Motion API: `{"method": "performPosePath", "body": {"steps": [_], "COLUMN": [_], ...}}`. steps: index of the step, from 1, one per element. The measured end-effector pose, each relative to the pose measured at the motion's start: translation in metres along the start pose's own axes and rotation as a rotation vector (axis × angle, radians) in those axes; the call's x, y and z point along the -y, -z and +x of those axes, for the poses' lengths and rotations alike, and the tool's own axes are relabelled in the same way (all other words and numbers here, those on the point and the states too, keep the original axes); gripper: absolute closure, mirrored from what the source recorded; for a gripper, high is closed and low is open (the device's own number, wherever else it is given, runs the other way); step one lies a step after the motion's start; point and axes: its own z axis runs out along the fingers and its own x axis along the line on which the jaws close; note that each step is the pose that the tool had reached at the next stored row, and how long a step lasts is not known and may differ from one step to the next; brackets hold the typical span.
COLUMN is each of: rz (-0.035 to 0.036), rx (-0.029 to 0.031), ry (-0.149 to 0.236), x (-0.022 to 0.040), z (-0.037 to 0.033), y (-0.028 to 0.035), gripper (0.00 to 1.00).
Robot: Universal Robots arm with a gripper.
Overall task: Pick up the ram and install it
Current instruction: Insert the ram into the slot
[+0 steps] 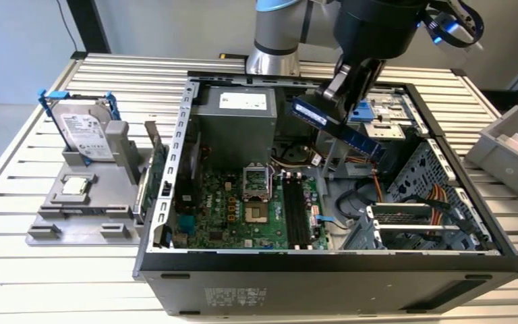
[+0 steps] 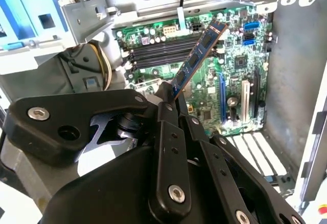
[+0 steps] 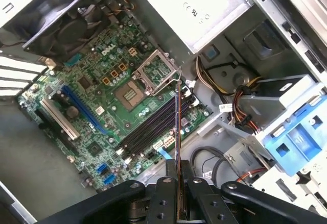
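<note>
pinching ram [image 1: 353, 137] in hand [image 1: 334, 101] | tilted above motherboard [image 1: 232, 216] | white label [image 1: 243, 100] on power supply [image 1: 232, 131]

Black fingers [image 2: 166, 147], silver screws [image 2: 176, 193], grey arm [image 1: 275, 40]

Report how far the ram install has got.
Done: the ram is picked up, clamped in the end effector. In hand: it hangs tilted above the open case. Left: seating it; the long black slots on the motherboard sit empty.
</note>
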Motion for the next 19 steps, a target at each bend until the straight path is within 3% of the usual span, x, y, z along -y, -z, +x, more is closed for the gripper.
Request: {"method": "performPosePath", "body": {"steps": [4,16,19], "rz": [0.0001,0.0002,0.0003], "rx": [0.0004,0.0005,0.0008], "ry": [-0.029,-0.035,-0.053], "x": [0.0000,0.0000,0.0000], "z": [0.0000,0.0000,0.0000], "y": [0.0000,0.0000,0.0000], "gripper": [1.00,1.00,1.00]}}
